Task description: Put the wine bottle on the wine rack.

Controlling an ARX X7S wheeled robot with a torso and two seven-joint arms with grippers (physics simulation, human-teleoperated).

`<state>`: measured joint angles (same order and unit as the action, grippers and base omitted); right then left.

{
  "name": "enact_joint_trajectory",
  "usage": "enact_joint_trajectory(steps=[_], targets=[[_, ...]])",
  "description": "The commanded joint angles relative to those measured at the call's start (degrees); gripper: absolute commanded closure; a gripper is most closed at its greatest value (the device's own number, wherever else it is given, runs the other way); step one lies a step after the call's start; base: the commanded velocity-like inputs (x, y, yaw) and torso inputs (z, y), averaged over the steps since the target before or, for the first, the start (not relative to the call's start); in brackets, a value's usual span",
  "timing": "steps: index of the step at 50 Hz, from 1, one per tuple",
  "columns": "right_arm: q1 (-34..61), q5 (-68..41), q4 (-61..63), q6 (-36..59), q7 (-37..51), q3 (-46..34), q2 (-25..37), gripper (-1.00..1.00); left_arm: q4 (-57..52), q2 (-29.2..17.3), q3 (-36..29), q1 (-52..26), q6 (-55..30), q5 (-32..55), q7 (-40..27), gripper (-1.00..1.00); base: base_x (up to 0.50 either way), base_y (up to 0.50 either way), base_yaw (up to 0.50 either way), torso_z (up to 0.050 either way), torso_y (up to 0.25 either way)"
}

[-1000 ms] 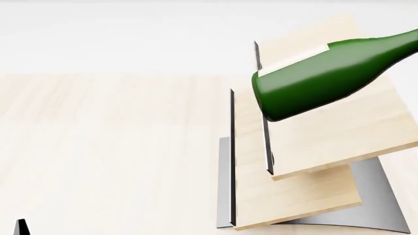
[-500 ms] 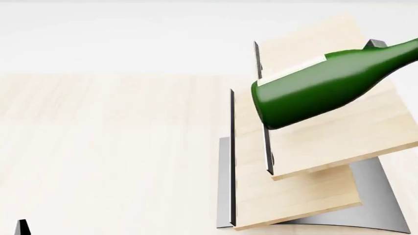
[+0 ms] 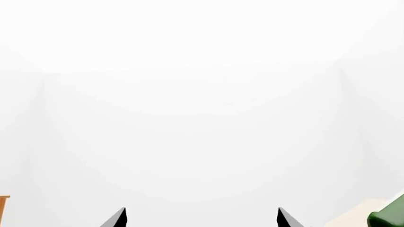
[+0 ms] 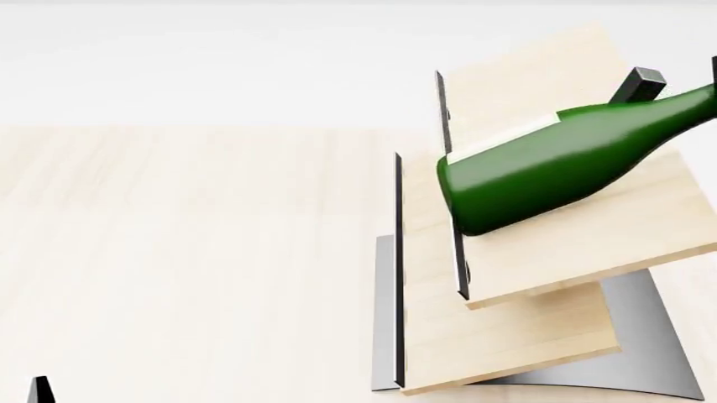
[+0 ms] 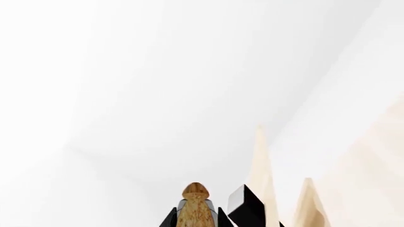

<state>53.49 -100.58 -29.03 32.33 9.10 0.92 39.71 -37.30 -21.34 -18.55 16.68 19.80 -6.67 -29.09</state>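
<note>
light-wood table point(image 4: 168, 252), wine rack point(image 4: 526, 277) standing on it

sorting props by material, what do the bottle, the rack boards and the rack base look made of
Wine bottle: looks like glossy dark green glass, with soft highlights along its side; its stopper looks like mottled tan cork. Wine rack boards: pale matte wood with faint grain and thin dark, probably metal, edge lips. Its curved base: smooth grey, likely brushed metal.
</note>
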Motion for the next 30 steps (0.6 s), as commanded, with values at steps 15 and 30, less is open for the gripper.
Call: enact_joint_trajectory(steps=[15, 30], targets=[[0.23, 3.09, -4.3, -0.66, -5.86, -0.72, -0.41, 1.0, 0.11, -0.38, -0.32, -0.03, 0.09, -0.15, -0.5, -1.0, 0.0, 0.0, 0.0, 0.0, 0.0], [-3.51, 1.11, 0.9, -1.23, -2.67, 0.95, -1.2, 1.0, 0.2, -0.59, -0.53, -0.12, 0.07, -0.18, -0.74, -1.0, 0.0, 0.0, 0.0, 0.0, 0.0]])
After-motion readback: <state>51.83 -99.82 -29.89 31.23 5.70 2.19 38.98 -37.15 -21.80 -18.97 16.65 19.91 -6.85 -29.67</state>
